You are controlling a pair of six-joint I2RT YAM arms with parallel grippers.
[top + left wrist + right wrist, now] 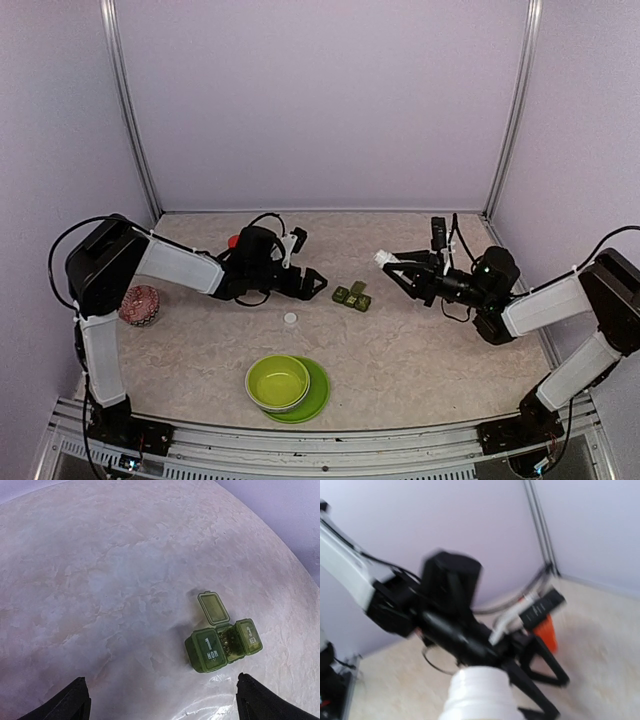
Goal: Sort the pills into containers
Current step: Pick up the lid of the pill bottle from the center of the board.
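The dark green pill box [352, 296] sits on the marbled worktop [420, 350] just right of the centre of the overhead view, between the two arms. Seen from the left wrist camera it lies in the lower right. Its middle compartment is open, with the lid [212, 607] flipped up and back. The two outer compartments are shut, and the nearer one is printed "MON". Something small and dark lies in the open cell, too dim to identify.

The left tool [318, 286] hovers just left of the box with its jaws spread wide and nothing between them. Its two black fingertips [70, 702] show at the bottom corners of the left wrist view.

The right tool [386, 263] points in from the right, up and to the right of the box. It is closed on a white cylinder [479, 695], which is blurred in the right wrist view.

An orange-red bottle [233, 241] stands behind the left arm. A small white disc [290, 319] lies below the left tool. A lime-green bowl [278, 382] rests on a green plate [318, 396] at lower centre. A pink patterned container [140, 305] is at far left.
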